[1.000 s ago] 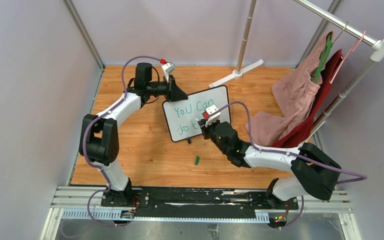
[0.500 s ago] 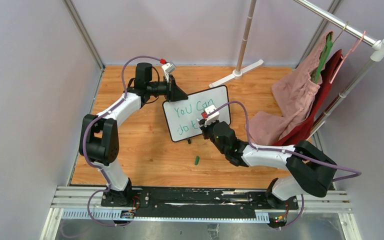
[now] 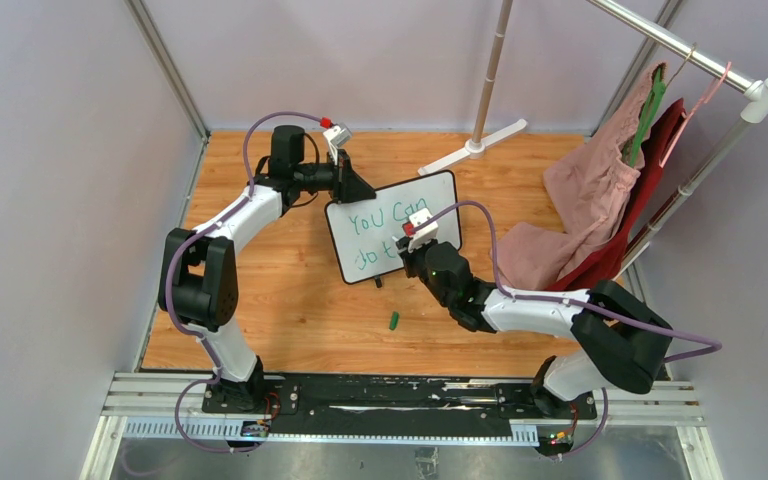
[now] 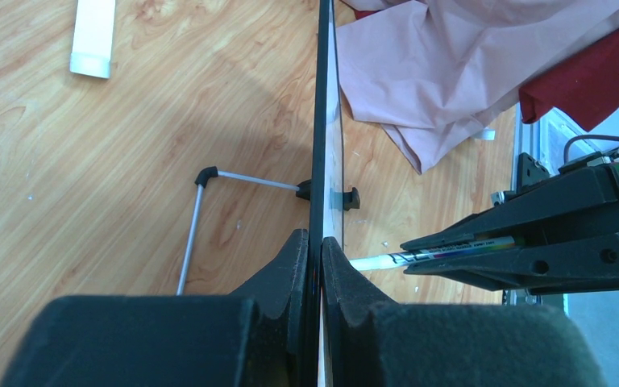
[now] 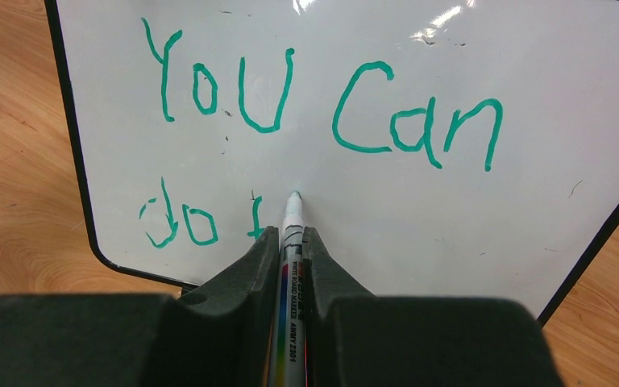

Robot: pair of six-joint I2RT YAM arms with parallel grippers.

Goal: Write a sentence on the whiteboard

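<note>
While the left end effector clamps the whiteboard edge, the right end effector grips a marker, tip on the board amid the green sentence.

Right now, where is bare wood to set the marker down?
Bare wood lies between the whiteboard and the near table edge, around the small green piece. Crowded: the right side, with the pink garment and rack foot.

Whiteboard on table, marker tip on it; cap before, stand base behind, clothes right.
</note>
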